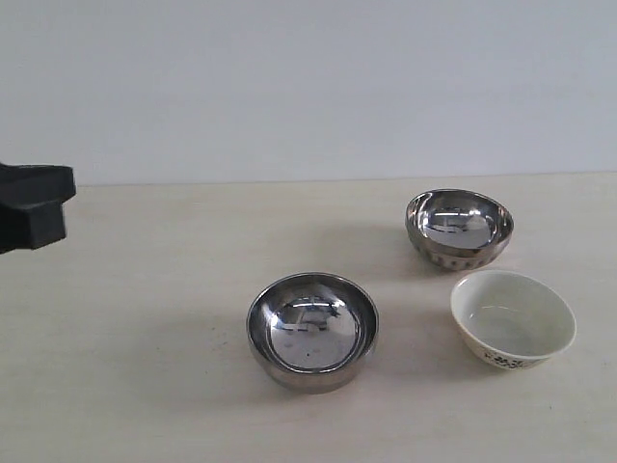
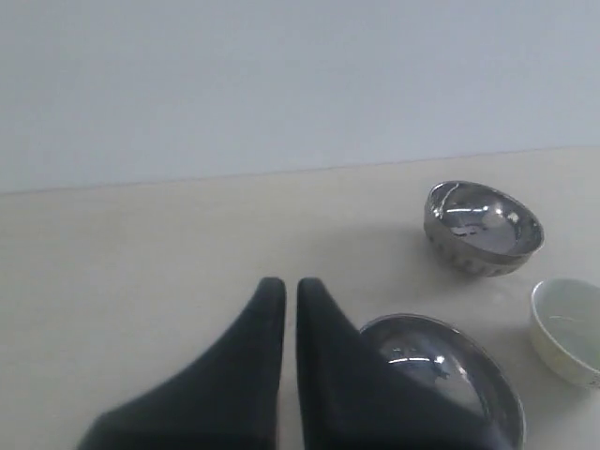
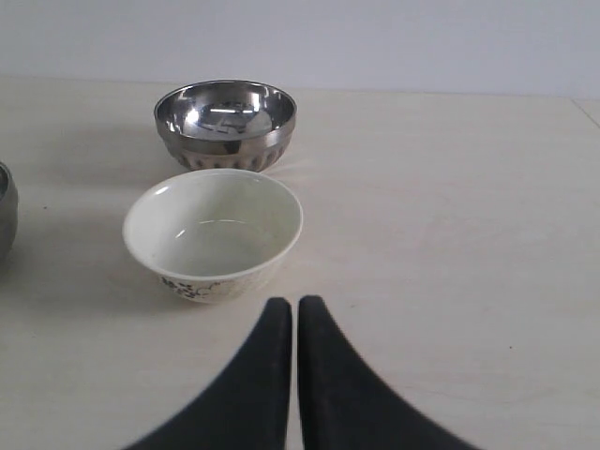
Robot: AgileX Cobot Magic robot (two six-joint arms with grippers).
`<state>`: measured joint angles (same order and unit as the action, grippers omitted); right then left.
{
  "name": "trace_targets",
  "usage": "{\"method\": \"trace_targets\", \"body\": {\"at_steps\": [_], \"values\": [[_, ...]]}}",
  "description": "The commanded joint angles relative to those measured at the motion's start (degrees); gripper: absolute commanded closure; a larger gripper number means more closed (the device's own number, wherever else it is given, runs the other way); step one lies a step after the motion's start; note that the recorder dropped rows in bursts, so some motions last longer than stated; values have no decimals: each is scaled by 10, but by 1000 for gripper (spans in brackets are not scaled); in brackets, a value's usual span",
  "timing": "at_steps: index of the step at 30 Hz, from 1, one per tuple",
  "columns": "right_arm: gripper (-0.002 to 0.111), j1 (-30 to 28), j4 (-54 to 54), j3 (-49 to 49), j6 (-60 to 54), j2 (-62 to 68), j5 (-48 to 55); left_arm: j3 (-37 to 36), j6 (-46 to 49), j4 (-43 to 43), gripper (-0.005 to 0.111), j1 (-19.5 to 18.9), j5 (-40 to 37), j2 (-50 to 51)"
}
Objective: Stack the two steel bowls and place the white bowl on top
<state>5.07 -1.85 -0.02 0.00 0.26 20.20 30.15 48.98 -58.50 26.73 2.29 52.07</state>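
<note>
Tabletop (image 1: 145,386) of pale wood below a white wall (image 1: 289,77) holds 3 separate bowls (image 1: 312,331) (image 1: 459,228) (image 1: 512,318); both grippers (image 2: 291,292) (image 3: 296,311) closed, empty.

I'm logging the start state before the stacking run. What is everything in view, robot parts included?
smooth steel bowl: one, mirror silver, middle front of the table, empty.
dimpled steel bowl: one, mirror silver, further back on the right, empty.
white bowl: one, cream with a dark floral mark, on the right in front of the dimpled bowl, empty, not stacked.
table: one, pale beige, under all three bowls.
wall: one, pale grey-white, behind the table.
left arm: one, black, partly seen at the exterior view's left edge.
left gripper: one, black, shut and empty, raised above the table.
right gripper: one, black, shut and empty, near the white bowl.
</note>
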Motion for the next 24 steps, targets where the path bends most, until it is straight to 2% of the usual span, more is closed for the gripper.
{"method": "trace_targets", "body": {"at_steps": [1,4,10,24], "values": [[108,1,-3,0,0,-3,-6,-51,-105,-6,103,-2,-12,-87],[108,1,-3,0,0,-3,-6,-69,-179,-6,103,-2,-34,-128],[108,1,-3,0,0,-3,-6,-78,-176,-3,103,-2,-45,-165],[108,1,-3,0,0,-3,-7,-78,-176,-3,103,-2,-40,-169]]}}
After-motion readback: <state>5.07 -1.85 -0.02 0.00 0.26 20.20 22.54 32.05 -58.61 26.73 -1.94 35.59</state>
